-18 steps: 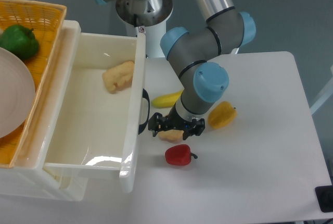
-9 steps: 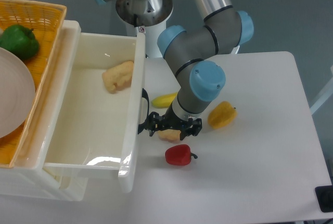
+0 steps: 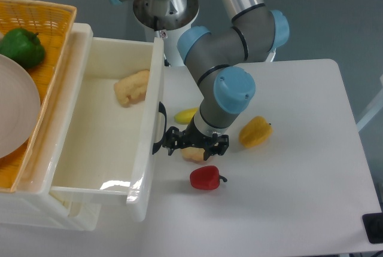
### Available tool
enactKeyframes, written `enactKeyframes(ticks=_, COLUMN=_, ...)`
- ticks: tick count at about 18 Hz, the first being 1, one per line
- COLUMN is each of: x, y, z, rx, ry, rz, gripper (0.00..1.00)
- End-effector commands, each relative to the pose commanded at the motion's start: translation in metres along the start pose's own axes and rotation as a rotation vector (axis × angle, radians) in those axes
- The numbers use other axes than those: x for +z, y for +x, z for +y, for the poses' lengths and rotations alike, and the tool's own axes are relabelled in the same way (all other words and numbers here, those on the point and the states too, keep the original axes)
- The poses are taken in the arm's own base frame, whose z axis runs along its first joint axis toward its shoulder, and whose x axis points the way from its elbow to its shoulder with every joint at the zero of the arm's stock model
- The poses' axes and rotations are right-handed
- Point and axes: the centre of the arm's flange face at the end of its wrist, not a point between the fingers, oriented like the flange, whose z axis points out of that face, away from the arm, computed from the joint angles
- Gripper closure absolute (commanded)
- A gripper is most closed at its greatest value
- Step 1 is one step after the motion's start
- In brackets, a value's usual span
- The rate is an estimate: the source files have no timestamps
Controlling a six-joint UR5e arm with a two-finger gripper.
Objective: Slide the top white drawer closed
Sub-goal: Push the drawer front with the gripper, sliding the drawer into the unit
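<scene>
Top white drawer — glossy cream tray, pulled well out at 9 o'clock, one pale lump inside; curved black handle on its front panel. Claw just beside that handle; it is open. Bare tabletop toward 3 o'clock.

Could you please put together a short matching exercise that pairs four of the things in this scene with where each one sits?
Things:
1. green pepper
2. pale bread-like piece
3. red pepper
4. yellow pepper

Places:
A. on the table, right of the arm's blue wrist joint
B. in the orange wicker basket
C. inside the top white drawer
D. on the table, just below the claw

Pairs: 1-B, 2-C, 3-D, 4-A
</scene>
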Motion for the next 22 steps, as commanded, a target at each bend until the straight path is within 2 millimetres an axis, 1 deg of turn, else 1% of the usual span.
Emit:
enactKeyframes(ticks=4, x=-0.002, y=0.011, z=-0.001, rx=0.013, ry=0.004, rz=-0.001, gripper=0.00)
enactKeyframes(ticks=11, x=0.002, y=0.029, z=-0.004, rx=0.022, ry=-0.003, rz=-0.002, gripper=0.00)
enactKeyframes(ticks=13, x=0.005, y=0.039, z=-0.006, rx=0.030, ry=-0.008, rz=0.000, gripper=0.00)
enactKeyframes(ticks=18, x=0.007, y=0.053, z=-0.007, rx=0.044, ry=-0.012, rz=0.000, gripper=0.00)
enactKeyframes(ticks=19, x=0.007, y=0.060, z=-0.008, rx=0.056, ry=-0.010, rz=-0.003, gripper=0.00)
enactKeyframes(ticks=22, x=0.009, y=0.069, z=-0.009, rx=0.071, ry=-0.015, rz=-0.006, gripper=0.00)
